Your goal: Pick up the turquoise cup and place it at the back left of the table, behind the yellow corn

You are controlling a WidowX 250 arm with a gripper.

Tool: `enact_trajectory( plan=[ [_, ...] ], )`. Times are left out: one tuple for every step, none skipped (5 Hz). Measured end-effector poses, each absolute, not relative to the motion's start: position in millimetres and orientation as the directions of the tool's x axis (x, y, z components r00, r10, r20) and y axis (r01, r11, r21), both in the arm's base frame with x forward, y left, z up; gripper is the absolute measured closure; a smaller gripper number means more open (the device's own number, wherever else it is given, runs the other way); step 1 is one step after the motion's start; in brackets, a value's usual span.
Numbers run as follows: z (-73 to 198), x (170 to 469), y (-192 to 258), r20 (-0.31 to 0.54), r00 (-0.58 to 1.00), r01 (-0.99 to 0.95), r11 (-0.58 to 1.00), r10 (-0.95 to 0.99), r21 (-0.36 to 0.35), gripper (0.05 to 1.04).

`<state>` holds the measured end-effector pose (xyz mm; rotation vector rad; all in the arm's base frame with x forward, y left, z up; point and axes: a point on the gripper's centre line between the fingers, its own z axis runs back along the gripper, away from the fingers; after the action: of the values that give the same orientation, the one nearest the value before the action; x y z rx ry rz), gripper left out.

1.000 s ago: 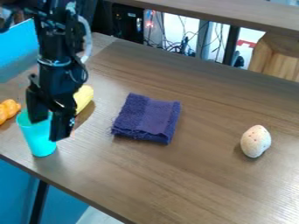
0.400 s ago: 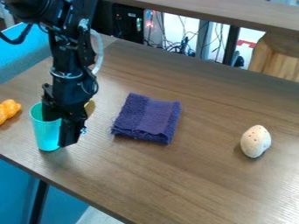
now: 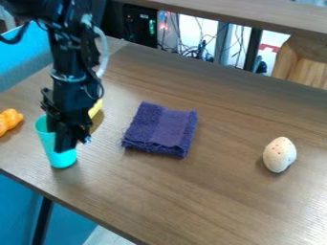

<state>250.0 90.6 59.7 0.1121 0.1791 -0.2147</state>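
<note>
The black gripper (image 3: 57,136) hangs at the left over the table, closed on the rim and near wall of a turquoise cup (image 3: 62,160). The cup leans a little, its base toward the right, and part of it is hidden by the gripper. Behind the gripper, a partly covered yellow object (image 3: 96,109) lies on the table. An orange lumpy object (image 3: 9,119) sits left of the cup. Right of the gripper is a folded purple cloth (image 3: 161,130).
A speckled whitish egg-shaped object (image 3: 279,154) rests on the right side of the wooden table (image 3: 211,191). The table's front edge runs close below the cup. A raised wooden shelf (image 3: 256,16) crosses the back, with cables behind it.
The gripper moved right, then slightly back left, and its fingers came together on the cup's wall. The cup shifted right and its tilt changed. The cloth and the egg-shaped object stayed put.
</note>
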Motion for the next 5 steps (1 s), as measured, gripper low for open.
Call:
enact_trajectory(
  plan=[
    [95.8, 261.0, 91.1, -0.105, 0.973, 0.215, 0.971, -0.204, 0.106, 0.959],
    [130.7, 277.8, 108.3, -0.02, 0.986, 0.166, 0.982, -0.165, 0.089, 0.966],
    [131.5, 307.3, 136.1, -0.026, 0.99, 0.138, 0.988, -0.136, 0.074, 0.966],
    [125.8, 329.6, 162.9, -0.019, 0.993, 0.119, 0.992, -0.119, 0.039, 0.966],
    [116.0, 337.9, 198.7, -0.04, 0.998, 0.059, 0.997, -0.057, 0.044, 0.966]
  ],
)
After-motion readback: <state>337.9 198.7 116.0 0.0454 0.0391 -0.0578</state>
